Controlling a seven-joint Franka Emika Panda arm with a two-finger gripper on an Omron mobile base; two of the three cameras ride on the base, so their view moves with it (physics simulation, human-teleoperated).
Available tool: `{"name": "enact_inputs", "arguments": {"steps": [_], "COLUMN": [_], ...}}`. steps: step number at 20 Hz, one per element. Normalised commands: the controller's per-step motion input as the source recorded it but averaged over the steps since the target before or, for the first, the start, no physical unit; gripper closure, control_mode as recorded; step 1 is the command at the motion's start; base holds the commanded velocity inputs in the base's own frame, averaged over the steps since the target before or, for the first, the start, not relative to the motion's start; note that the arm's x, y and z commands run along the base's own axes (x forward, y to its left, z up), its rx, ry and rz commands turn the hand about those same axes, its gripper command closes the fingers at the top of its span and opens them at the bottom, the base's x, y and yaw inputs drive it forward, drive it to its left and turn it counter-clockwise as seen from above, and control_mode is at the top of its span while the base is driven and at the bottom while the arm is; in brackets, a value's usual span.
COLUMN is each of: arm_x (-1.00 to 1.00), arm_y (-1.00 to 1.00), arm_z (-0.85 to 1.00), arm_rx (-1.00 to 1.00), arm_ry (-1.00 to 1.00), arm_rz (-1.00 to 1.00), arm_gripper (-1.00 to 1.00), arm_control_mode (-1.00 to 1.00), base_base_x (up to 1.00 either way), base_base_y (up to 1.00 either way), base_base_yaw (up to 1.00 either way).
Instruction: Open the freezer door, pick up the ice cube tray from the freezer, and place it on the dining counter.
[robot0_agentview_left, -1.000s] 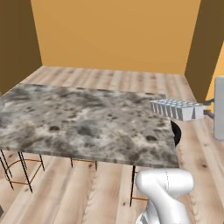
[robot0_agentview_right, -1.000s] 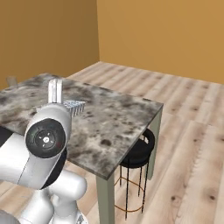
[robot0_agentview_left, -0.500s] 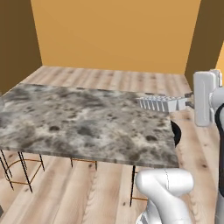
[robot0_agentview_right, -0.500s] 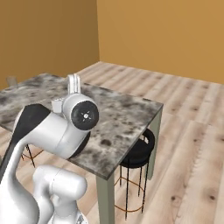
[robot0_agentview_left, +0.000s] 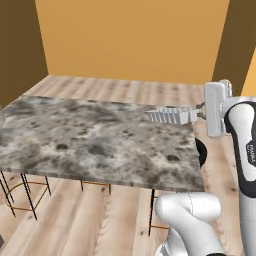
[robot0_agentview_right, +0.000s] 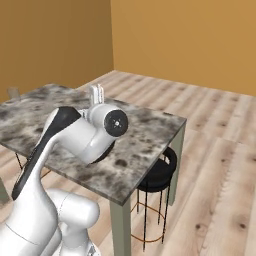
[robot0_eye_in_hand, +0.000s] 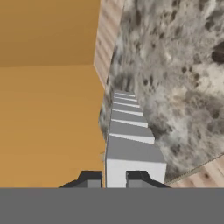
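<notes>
In the left base view the desk (robot0_agentview_left: 95, 140), a grey-brown mottled marble slab, spreads from the left edge across the middle, its top bare, plank floor and orange walls beyond it; further right, over the desk's far right corner, the ice cube tray (robot0_agentview_left: 170, 116) hangs level in the air, a pale grey row of small cells seen from the side, its right end pinched in the closed hand (robot0_agentview_left: 200, 113); a black round stool (robot0_agentview_right: 157, 172) stands tucked under that right edge; in the hand view the tray (robot0_eye_in_hand: 129, 140) runs away from the fingertips (robot0_eye_in_hand: 90, 178) as stepped grey blocks.
</notes>
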Motion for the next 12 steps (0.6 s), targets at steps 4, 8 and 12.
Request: {"name": "enact_inputs", "arguments": {"steps": [4, 8, 12], "arm_x": [0.44, 0.4, 0.39], "arm_y": [0.0, -0.01, -0.06], "arm_z": [-0.39, -0.38, -0.36], "arm_rx": [0.0, 0.0, 0.0], "arm_ry": [-0.01, -0.03, -0.01], "arm_rz": [0.09, 0.08, 0.05], "arm_gripper": [1.0, 1.0, 1.0], "arm_control_mode": [-1.0, -1.0, -1.0], "base_base_x": [0.0, 0.0, 0.0], "base_base_y": [0.0, 0.0, 0.0], "base_base_yaw": [0.0, 0.0, 0.0]}}
